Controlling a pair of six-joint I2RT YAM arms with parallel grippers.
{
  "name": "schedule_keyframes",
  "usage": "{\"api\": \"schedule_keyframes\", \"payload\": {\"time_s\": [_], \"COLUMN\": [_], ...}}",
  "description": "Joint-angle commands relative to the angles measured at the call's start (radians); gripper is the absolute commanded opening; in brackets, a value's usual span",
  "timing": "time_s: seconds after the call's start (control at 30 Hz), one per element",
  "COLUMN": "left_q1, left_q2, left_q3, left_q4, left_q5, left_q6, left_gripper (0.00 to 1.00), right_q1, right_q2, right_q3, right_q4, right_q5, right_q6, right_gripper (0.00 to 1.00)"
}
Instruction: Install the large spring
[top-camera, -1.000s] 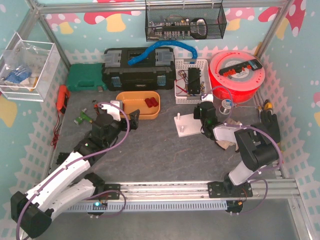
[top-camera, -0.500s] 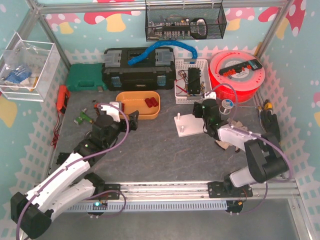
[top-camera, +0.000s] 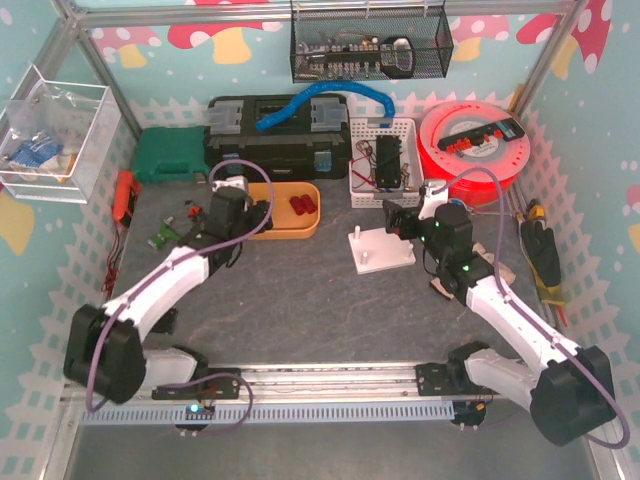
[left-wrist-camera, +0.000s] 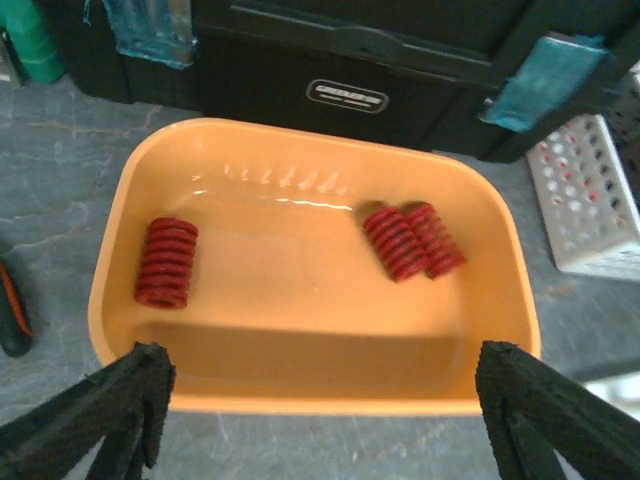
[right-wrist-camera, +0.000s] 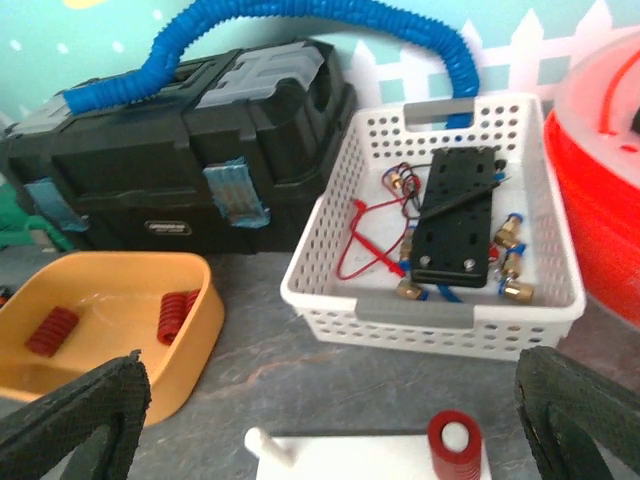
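Three red springs lie in the orange tray: one alone at the left and a pair side by side at the right. My left gripper is open well above the tray, with nothing between its fingers. A red spring sits over a peg at the right of the white base plate. The peg at its left is bare. High above that plate my right gripper is open and empty. From above, the tray is left of the plate.
A black toolbox stands behind the tray. The white basket with a black block and fittings is behind the plate, and a red spool is at the back right. A green case sits at the back left.
My right gripper has opened and drawn back from the plate, leaving a red spring on the peg. My left arm has reached forward to the orange tray, its jaws a little narrower.
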Motion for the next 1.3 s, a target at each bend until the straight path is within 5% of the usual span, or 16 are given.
{"api": "schedule_keyframes", "payload": {"time_s": [0.0,0.17,0.27,0.5,1.27], "left_q1": [0.028,0.058,0.067,0.105,0.15], "left_q2": [0.153,0.35,0.437,0.59,0.785], "left_q3": [0.117,0.26,0.309,0.424,0.51], "left_q4": [-0.027,-0.112,-0.134,-0.201,-0.216], "left_q5": [-0.027,-0.073,-0.085,-0.193,-0.116], "left_q6": [0.054,0.098,0.137,0.164,0.178], "left_gripper": [0.76,0.47,0.39,0.38,0.43], "right_q1": [0.003,0.004,0.004,0.004,0.004], "right_q2": [-0.054,-0.082,-0.087,-0.061,-0.03], "right_q3": [-0.083,-0.139,-0.155,-0.17,-0.177], "right_q4": [0.01,0.043,0.06,0.088,0.091], "right_q5": [-0.084,-0.05,-0.047,-0.064,-0.023], "right_q6": [0.031,0.04,0.049,0.058,0.048], "right_gripper": [0.99,0.99,0.98,0.98,0.98]}}
